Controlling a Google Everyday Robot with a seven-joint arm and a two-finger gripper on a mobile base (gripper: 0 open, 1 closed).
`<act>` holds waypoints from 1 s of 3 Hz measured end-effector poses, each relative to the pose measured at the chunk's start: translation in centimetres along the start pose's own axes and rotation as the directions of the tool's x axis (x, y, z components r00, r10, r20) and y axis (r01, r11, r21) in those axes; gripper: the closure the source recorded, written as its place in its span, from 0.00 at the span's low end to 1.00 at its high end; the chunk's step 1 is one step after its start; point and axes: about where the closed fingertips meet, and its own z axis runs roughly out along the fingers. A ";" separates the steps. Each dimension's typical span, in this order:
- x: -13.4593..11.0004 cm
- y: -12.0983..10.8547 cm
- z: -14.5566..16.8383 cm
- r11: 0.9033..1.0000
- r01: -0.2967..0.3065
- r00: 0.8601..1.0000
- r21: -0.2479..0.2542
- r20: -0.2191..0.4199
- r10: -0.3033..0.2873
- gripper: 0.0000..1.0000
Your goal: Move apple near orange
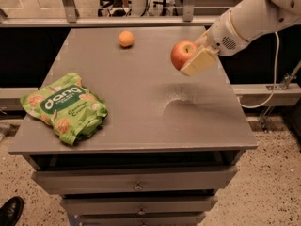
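The red apple (182, 53) hangs in the air above the right half of the grey table (131, 121), casting a shadow below it. My gripper (192, 58) comes in from the upper right on a white arm and is shut on the apple, with one cream finger (199, 62) across its front right side. The small orange (125, 38) sits on the table at the far middle, to the left of the apple and apart from it.
A green snack bag (66, 106) lies at the table's front left. The table's right edge is just under my arm. Drawers (136, 186) run below the front edge. A shoe (10, 211) shows on the floor at bottom left.
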 end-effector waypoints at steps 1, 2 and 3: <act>-0.5 -0.6 0.4 1.000 -0.010 1.000 0.011 0.016 0.009 1.00; -2.2 -3.1 1.7 0.998 -0.040 0.996 0.039 0.075 0.037 1.00; -5.0 -6.7 4.8 0.997 -0.079 0.988 0.026 0.135 0.075 1.00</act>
